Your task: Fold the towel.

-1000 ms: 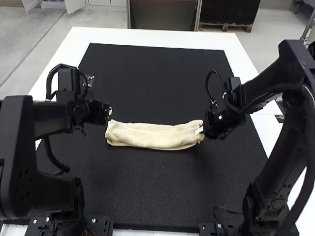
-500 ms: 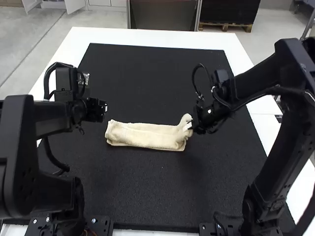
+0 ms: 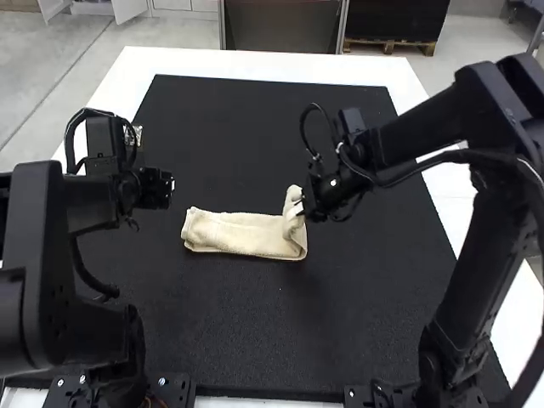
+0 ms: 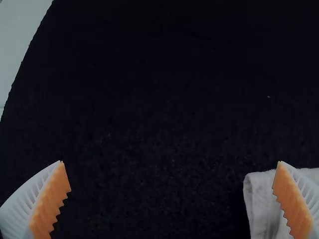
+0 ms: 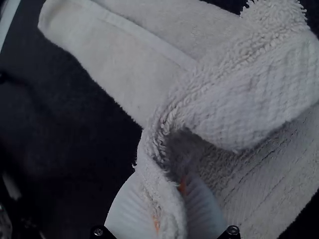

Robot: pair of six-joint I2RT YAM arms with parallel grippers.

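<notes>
While one black mat [image 3: 255, 331] covers most of one white table [image 3: 297, 64], I see one cream towel [image 3: 234, 234] near the mat's middle, folded long and thin. Two tools are over the mat. The right tool [image 3: 297, 208] pinches one end of the towel and holds it up. The left tool [image 3: 173, 184] is wide open over the mat's left side, near the towel's other end.

The right gripper [image 3: 297, 206] pinches an end of the cream towel [image 5: 119, 55] between its white ribbed fingers [image 5: 124, 206], slivers of orange pad [image 5: 182, 185] showing beside the cloth. The held end rises and curls; beyond it, a flatter stretch with a smooth band lies on the dark mat [image 5: 75, 119].
</notes>
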